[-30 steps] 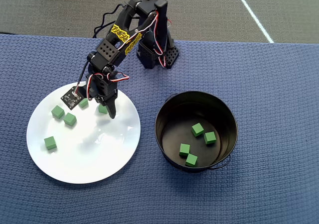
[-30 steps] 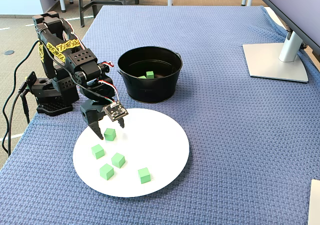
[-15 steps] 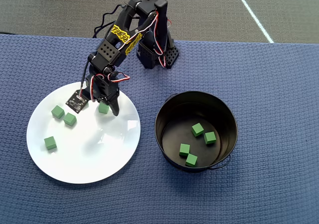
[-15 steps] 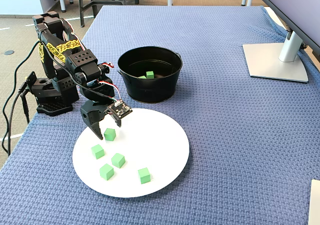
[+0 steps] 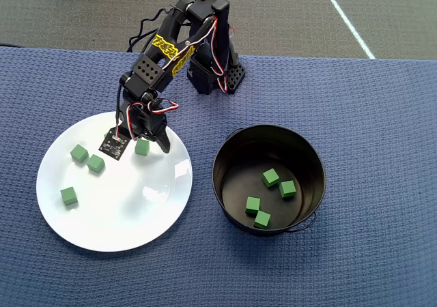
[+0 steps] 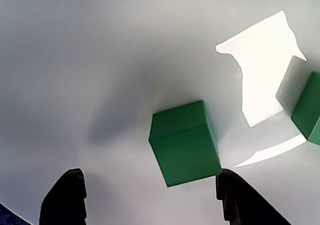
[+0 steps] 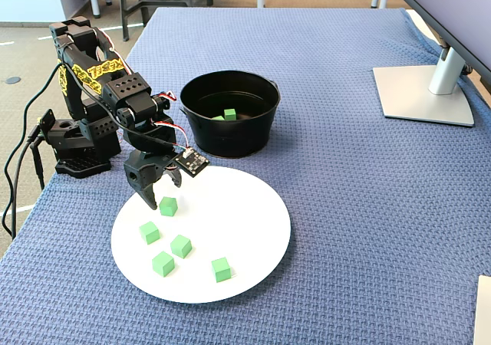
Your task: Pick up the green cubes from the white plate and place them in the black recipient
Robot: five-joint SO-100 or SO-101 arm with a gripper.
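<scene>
Green cube (image 6: 184,142) sits between the wide-spread gripper (image 6: 150,197) fingertips, near the white plate (image 5: 136,218) edge.

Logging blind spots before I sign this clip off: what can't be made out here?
- Fixed view: the black recipient wall hides some cubes inside; only two show.
- Wrist view: a green cube is cut by the right edge.
- Overhead view: the gripper covers part of the white plate.

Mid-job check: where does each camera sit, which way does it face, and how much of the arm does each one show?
Overhead view: above the table, looking down on the white plate, black pot and whole arm.
Wrist view: on the gripper, facing down at the plate; only both fingertips show.
Fixed view: at the table's side, angled down; whole arm shows.
Shared: the green cube at the gripper.
</scene>
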